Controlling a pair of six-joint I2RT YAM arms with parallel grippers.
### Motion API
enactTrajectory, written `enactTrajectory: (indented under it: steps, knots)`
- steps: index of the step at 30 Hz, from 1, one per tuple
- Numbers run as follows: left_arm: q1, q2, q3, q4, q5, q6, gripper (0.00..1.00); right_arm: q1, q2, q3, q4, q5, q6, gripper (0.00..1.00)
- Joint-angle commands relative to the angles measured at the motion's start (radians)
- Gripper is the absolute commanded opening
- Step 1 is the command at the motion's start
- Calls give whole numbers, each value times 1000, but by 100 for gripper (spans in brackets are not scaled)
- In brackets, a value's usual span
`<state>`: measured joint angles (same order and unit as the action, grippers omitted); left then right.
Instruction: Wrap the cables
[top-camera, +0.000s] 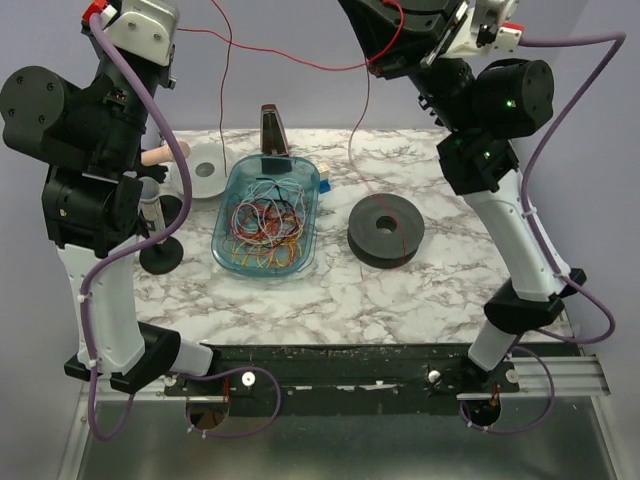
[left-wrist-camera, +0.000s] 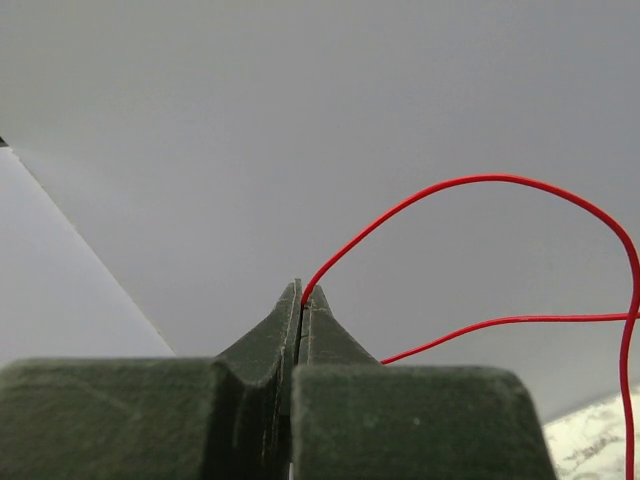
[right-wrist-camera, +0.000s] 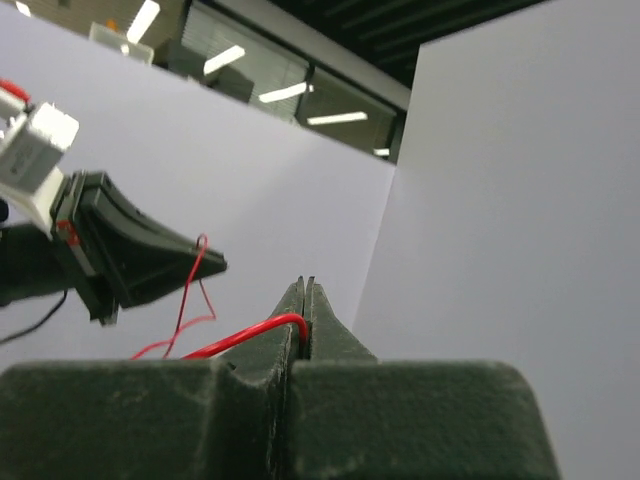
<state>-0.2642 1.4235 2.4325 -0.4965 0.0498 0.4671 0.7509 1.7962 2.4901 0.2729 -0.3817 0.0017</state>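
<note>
My left gripper (left-wrist-camera: 302, 295) is shut on a thin red cable (left-wrist-camera: 480, 180), which arcs right from the fingertips and drops down. My right gripper (right-wrist-camera: 306, 290) is shut on the same red cable (right-wrist-camera: 250, 335), pinched low between the fingers. Both are raised high above the table. The right wrist view shows the left gripper (right-wrist-camera: 205, 265) to the left with the cable looped at its tip. In the top view the red cable (top-camera: 290, 58) spans between the arms, and one strand hangs down to the black spool (top-camera: 385, 228). Several more cables (top-camera: 265, 225) lie tangled in a blue tray (top-camera: 312, 212).
A white spool (top-camera: 205, 170) lies left of the tray. A black disc base (top-camera: 160, 255) stands near the left arm. A dark upright object (top-camera: 272, 130) stands behind the tray. Thick purple cords hang along both arms.
</note>
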Motion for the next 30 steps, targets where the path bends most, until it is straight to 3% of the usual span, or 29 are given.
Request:
enactTrajectory:
  steps: [1, 7, 11, 14, 16, 18, 20, 22, 26, 30]
  knots:
    - [-7, -38, -76, -60, 91, -74, 0, -1, -214, -334, -78, -25, -95, 1]
    - [-12, -72, -228, -180, 254, -165, 0, -1, -457, -840, -429, -216, -141, 1]
    - [-23, -67, -262, -243, 338, -229, 0, 1, -589, -1188, -495, -270, -39, 2]
    - [-39, -83, -326, -264, 395, -309, 0, 14, -664, -1370, -505, -275, 61, 12]
    - [-65, -101, -400, -260, 424, -358, 0, 18, -702, -1474, -500, -293, 110, 31]
    - [-93, -110, -453, -255, 423, -386, 0, 18, -739, -1548, -518, -269, 126, 60]
    - [-112, -109, -480, -267, 406, -401, 0, 13, -787, -1588, -566, -229, 104, 79]
    - [-124, -109, -497, -272, 380, -404, 0, -11, -837, -1611, -612, -253, 60, 89]
    - [-148, -121, -532, -266, 355, -410, 0, -84, -916, -1579, -621, -384, 50, 95]
    - [-167, -133, -576, -260, 346, -433, 0, -85, -875, -1457, -520, -316, 109, 95]
